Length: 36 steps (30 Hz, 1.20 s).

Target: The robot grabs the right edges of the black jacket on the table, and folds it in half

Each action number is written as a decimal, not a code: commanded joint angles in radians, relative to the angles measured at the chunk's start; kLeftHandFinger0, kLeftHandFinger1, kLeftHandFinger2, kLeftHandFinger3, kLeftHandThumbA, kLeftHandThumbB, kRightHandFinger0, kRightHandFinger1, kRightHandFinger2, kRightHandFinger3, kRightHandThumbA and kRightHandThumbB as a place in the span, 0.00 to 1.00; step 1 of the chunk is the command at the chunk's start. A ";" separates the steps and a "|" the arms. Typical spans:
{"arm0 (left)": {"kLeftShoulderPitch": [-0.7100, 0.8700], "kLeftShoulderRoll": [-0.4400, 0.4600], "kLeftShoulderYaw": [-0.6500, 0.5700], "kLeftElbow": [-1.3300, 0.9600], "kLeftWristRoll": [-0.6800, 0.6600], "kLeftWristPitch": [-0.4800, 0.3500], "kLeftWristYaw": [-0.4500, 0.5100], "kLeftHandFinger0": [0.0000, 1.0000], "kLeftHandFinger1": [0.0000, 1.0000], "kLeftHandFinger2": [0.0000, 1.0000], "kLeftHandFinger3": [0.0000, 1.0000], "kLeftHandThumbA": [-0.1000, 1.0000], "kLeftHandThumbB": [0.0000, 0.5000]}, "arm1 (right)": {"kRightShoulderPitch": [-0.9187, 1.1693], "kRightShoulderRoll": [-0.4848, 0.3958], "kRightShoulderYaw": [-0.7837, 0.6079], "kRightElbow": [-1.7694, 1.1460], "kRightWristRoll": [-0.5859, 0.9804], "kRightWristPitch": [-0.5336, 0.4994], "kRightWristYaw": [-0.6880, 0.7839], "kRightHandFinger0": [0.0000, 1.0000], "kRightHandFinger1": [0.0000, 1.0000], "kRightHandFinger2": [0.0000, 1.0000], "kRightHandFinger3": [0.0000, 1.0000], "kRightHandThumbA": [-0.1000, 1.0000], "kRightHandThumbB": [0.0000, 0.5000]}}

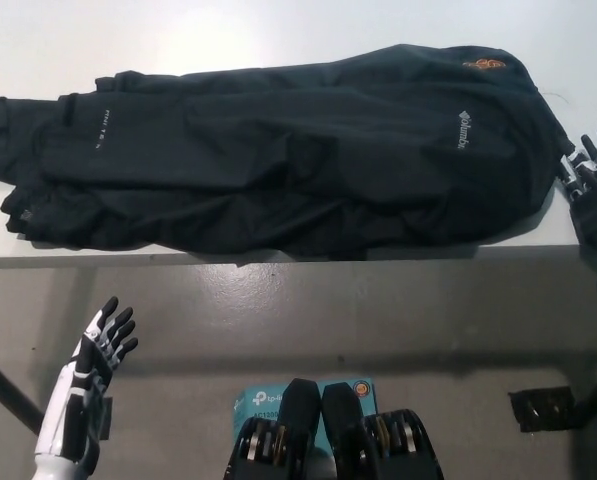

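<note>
A black jacket (278,150) lies spread lengthwise across the white table (278,30), with a small white logo and an orange patch near its right end. My black right hand (595,190) rests at the table's right front corner, just beside the jacket's right edge, fingers apart and holding nothing. My white left hand (88,380) hangs below the table's front edge at the lower left, open and empty, far from the jacket.
The table's front edge (278,258) runs across the picture under the jacket. Below it is grey floor with a teal box (268,398) and a small black object (548,408) at the lower right.
</note>
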State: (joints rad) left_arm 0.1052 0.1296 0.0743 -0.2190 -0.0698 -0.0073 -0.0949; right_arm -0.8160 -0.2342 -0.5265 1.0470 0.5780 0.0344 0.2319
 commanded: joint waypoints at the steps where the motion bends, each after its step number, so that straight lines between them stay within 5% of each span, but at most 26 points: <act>1: -0.009 0.004 0.008 -0.035 -0.017 -0.008 0.003 1.00 1.00 1.00 1.00 1.00 0.34 | -0.067 0.021 -0.021 0.011 0.063 0.061 0.048 1.00 1.00 1.00 1.00 1.00 0.64; 6: -0.009 0.004 0.008 -0.042 -0.018 -0.004 0.003 1.00 1.00 1.00 1.00 1.00 0.33 | -0.067 0.036 -0.028 0.013 0.076 0.101 0.053 1.00 1.00 1.00 1.00 1.00 0.74; 17: -0.023 0.007 0.009 -0.043 -0.018 -0.012 0.003 1.00 1.00 1.00 1.00 1.00 0.33 | -0.051 0.064 0.038 0.052 0.036 0.111 0.089 1.00 1.00 1.00 1.00 1.00 0.63; 28: -0.031 0.011 0.010 -0.048 -0.017 -0.004 0.003 1.00 1.00 1.00 1.00 1.00 0.37 | -0.074 0.096 0.156 0.106 -0.034 0.072 0.096 1.00 1.00 1.00 1.00 1.00 0.76; 29: -0.030 0.009 0.012 -0.047 -0.018 -0.010 0.004 1.00 1.00 1.00 1.00 1.00 0.37 | -0.084 0.102 0.157 0.096 -0.032 0.096 0.052 1.00 1.00 1.00 1.00 0.92 0.76; 30: -0.029 0.009 0.011 -0.050 -0.020 -0.004 0.004 1.00 1.00 1.00 1.00 1.00 0.38 | -0.093 0.108 0.156 0.093 -0.037 0.101 -0.006 0.81 0.82 0.93 1.00 0.67 0.64; 31: -0.030 0.009 0.011 -0.051 -0.018 -0.004 0.003 1.00 1.00 1.00 1.00 1.00 0.38 | -0.102 0.110 0.153 0.098 -0.040 0.098 -0.051 0.57 0.63 0.83 1.00 0.60 0.70; 32: -0.032 0.010 0.011 -0.052 -0.020 0.002 0.003 1.00 1.00 1.00 1.00 1.00 0.39 | -0.112 0.124 0.202 0.086 -0.143 -0.001 -0.226 0.18 0.23 0.42 0.69 0.26 0.42; 33: -0.036 0.011 0.011 -0.051 -0.021 0.002 0.003 1.00 1.00 1.00 1.00 1.00 0.39 | -0.111 0.131 0.237 0.071 -0.204 -0.064 -0.287 0.01 0.03 0.19 0.33 0.03 0.48; 34: -0.037 0.011 0.013 -0.052 -0.022 0.004 0.004 1.00 1.00 1.00 1.00 1.00 0.40 | -0.109 0.138 0.253 0.050 -0.231 -0.098 -0.313 0.00 0.02 0.29 0.12 0.00 0.38; 35: -0.039 0.014 0.013 -0.050 -0.023 0.001 0.002 1.00 1.00 1.00 1.00 1.00 0.37 | -0.108 0.144 0.247 0.028 -0.223 -0.106 -0.311 0.00 0.13 0.52 0.21 0.00 0.36; 36: -0.040 0.018 0.015 -0.050 -0.026 0.005 -0.001 1.00 1.00 1.00 1.00 1.00 0.37 | -0.106 0.146 0.242 0.010 -0.212 -0.114 -0.300 0.00 0.23 0.65 0.43 0.00 0.31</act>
State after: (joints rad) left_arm 0.0841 0.1300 0.0760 -0.2362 -0.0803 -0.0040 -0.0950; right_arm -0.8723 -0.1725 -0.3567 1.0989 0.5358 0.0258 0.1849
